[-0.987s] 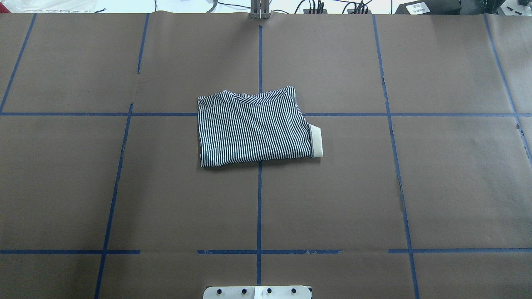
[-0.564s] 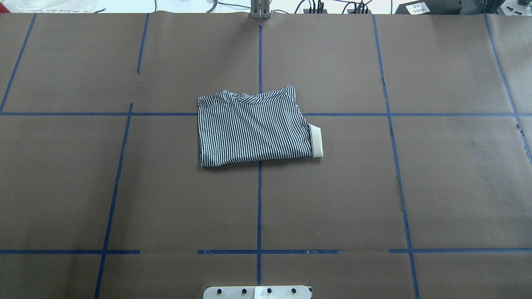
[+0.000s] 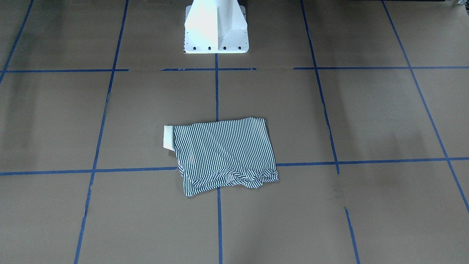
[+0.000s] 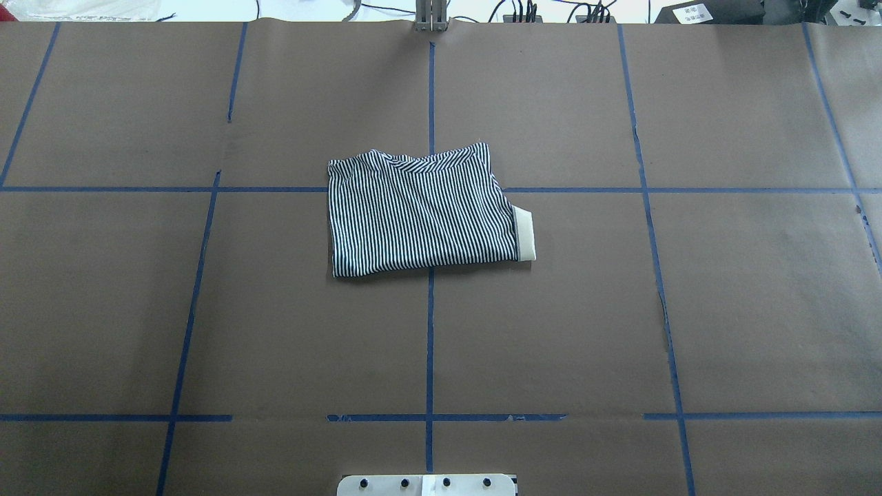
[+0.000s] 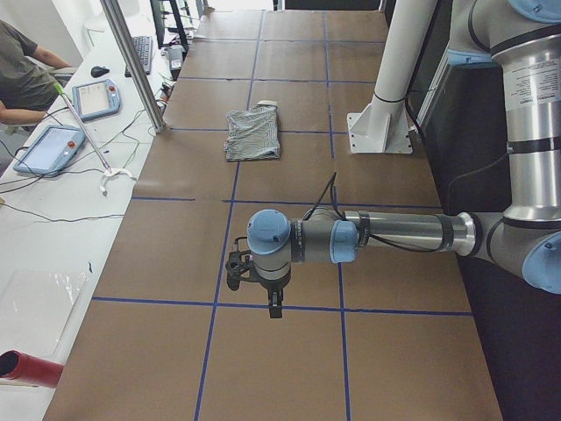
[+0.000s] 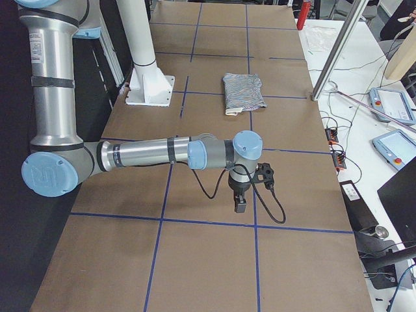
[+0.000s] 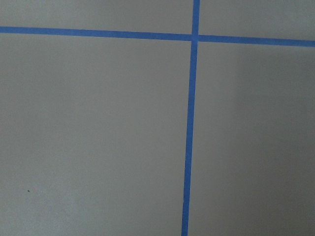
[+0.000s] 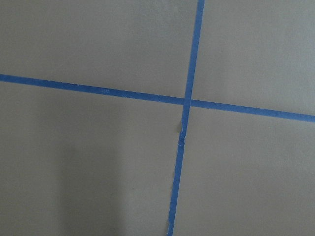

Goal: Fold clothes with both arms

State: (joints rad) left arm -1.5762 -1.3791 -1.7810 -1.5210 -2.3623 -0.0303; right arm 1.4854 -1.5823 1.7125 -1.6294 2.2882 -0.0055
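The striped polo shirt [image 4: 420, 213] lies folded into a compact rectangle at the table's middle, a cream cuff or collar edge sticking out at its right side [image 4: 525, 235]. It also shows in the front view [image 3: 223, 154], the left side view [image 5: 253, 132] and the right side view [image 6: 243, 90]. My left gripper [image 5: 274, 307] hangs over bare table far from the shirt, near the table's left end. My right gripper [image 6: 240, 206] hangs likewise near the right end. I cannot tell whether either is open or shut. Both wrist views show only brown paper and blue tape.
Brown paper with a blue tape grid [image 4: 430, 344] covers the table. The white pedestal base [image 3: 215, 27] stands at the robot's edge. A metal post [image 5: 133, 66] and tablets [image 5: 101, 96] are along the far side, with a seated person [image 5: 22, 79].
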